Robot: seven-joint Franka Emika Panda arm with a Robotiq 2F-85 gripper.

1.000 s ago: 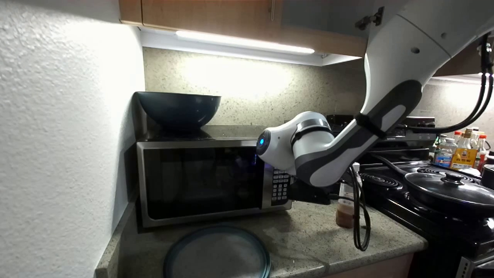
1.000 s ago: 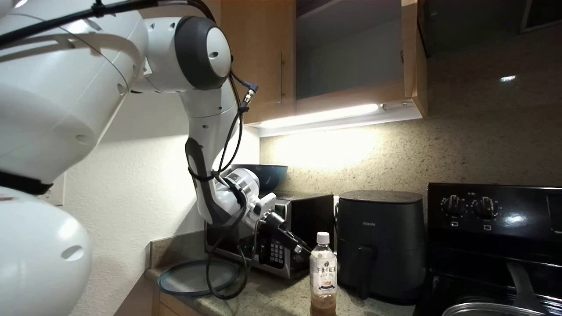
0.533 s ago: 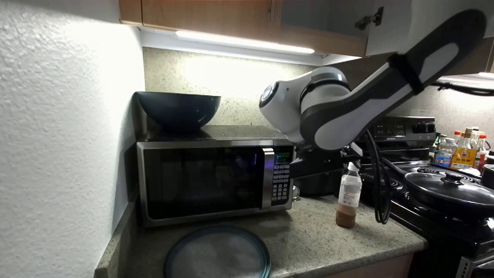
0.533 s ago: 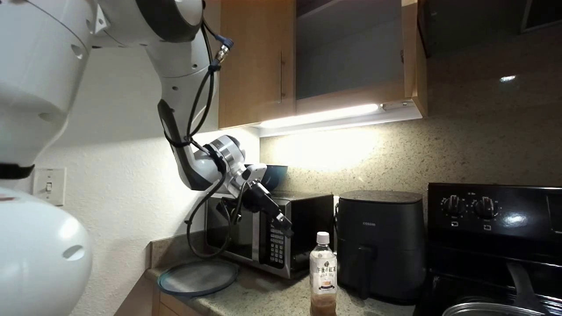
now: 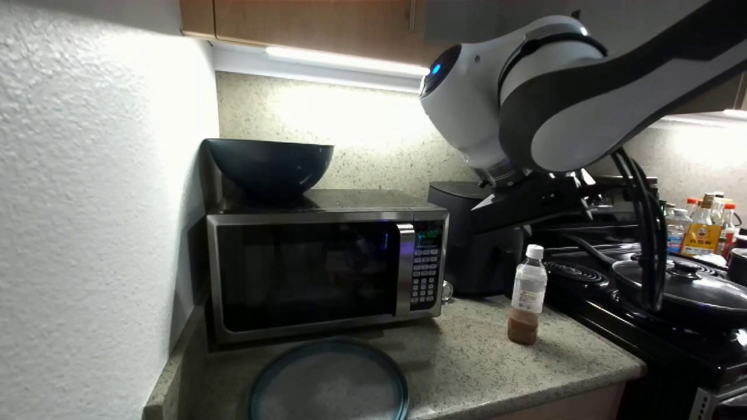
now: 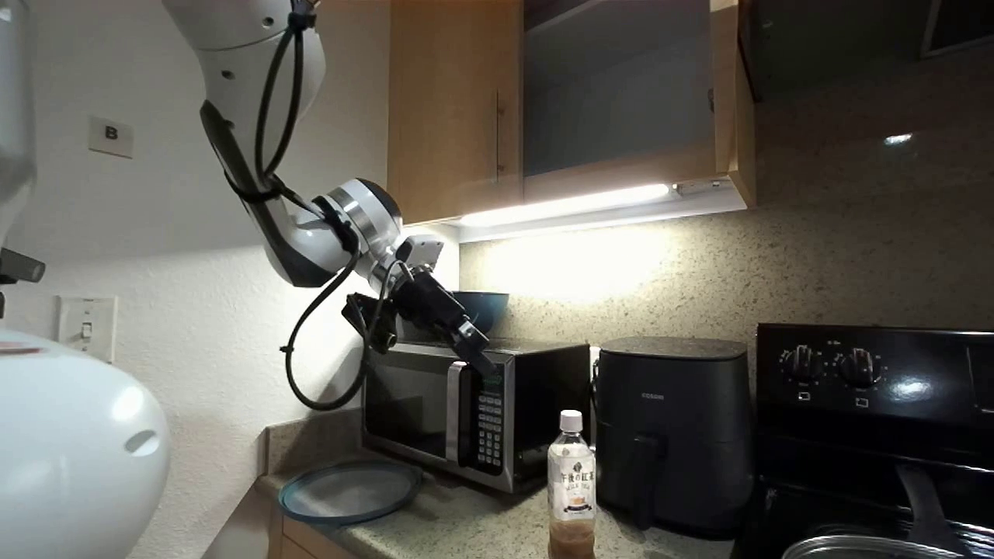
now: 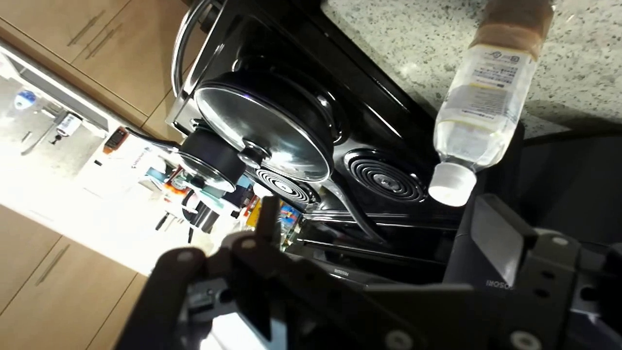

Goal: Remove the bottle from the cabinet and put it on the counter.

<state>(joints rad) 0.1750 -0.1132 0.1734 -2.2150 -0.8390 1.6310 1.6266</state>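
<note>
Bottle (image 6: 572, 493) stands upright on counter (image 5: 467, 361), near the edge beside the stove (image 5: 671, 344). Gripper (image 7: 379, 214) hangs higher, apart from bottle, jaws wide. Air fryer (image 6: 683, 427) behind, toward back edge; cabinet (image 6: 454, 116) overhead, strip light (image 6: 567, 204) lit.

cabinet (image 6: 450, 116) cropped, bottle (image 7: 488, 92) cropped in wrist view

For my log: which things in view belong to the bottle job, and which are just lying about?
Part of the job:
bottle, upright on the counter
cabinet on the wall
end effector, open and holding nothing

Just about, chiefly:
microwave
dark bowl on top of it
round blue-rimmed item
black air fryer
stove
lidded pan
bottle cluster
</note>
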